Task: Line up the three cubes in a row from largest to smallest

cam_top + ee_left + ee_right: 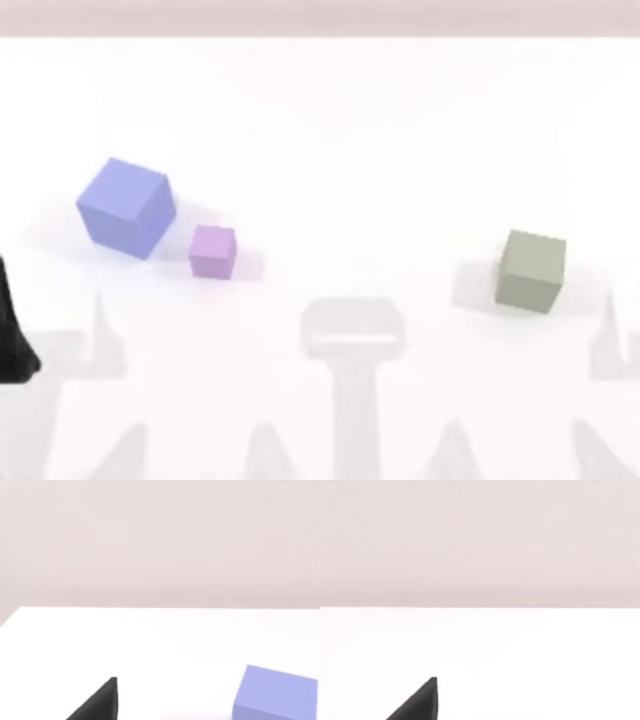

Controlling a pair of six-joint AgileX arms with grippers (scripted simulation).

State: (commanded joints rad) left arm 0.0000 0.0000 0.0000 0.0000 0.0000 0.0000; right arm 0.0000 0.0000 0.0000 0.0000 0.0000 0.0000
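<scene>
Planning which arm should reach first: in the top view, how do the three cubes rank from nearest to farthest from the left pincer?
The left pincer sits at the table's left edge.
1. Large periwinkle blue matte cube, left side.
2. Small lilac purple matte cube, just right of the blue one.
3. Middle-sized grey-green matte cube, far right.

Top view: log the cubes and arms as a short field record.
largest cube: periwinkle blue cube, table's left side
smallest cube: lilac cube, close beside the blue one, toward the near edge
middle cube: olive cube, alone on the right side
row: not formed; olive far from the other two
left arm: dark part at the left edge, no cube held
right arm: out of the top view
table: white
</scene>
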